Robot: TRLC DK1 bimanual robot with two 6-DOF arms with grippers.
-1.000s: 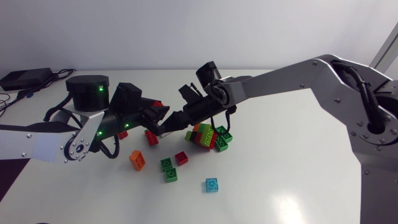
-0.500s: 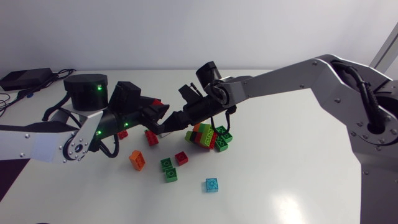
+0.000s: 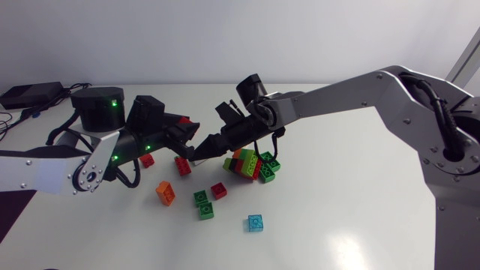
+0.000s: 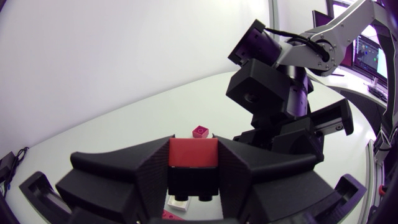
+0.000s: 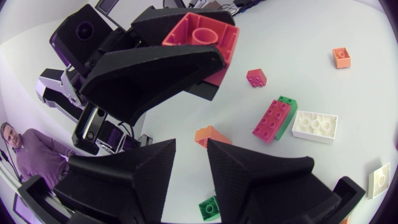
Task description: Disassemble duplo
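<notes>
**Item: red brick** [image 4: 194, 152]. Clamped from both sides between the two fingers of the left end effector [image 4: 194, 169] and held clear of the tabletop [image 3: 360, 225]. It sits at about 10 o'clock from the brick stack in the head view. A dark piece sits directly under it between the same fingers; I cannot tell what it is.

**Right end effector** [image 5: 191, 149]. Fingers a narrow gap apart with nothing between them. The tips are close to the left one's, and the red brick is just ahead.

**Brick stack** [image 3: 251, 163]. Green, red, orange and yellow pieces joined together. It rests on the tabletop directly under the right arm's wrist.

**Loose pieces, placed from the stack in the head view:**
- Cyan brick [image 3: 256, 223] at 6 o'clock, well apart.
- Small red brick [image 3: 218, 190] at 7 o'clock.
- Green pair [image 3: 201, 198] just beyond the small red brick.
- Orange brick [image 3: 165, 193] at 8 o'clock.
- Two further red bricks [image 3: 182, 165] at 9 o'clock, under the left arm.
</notes>
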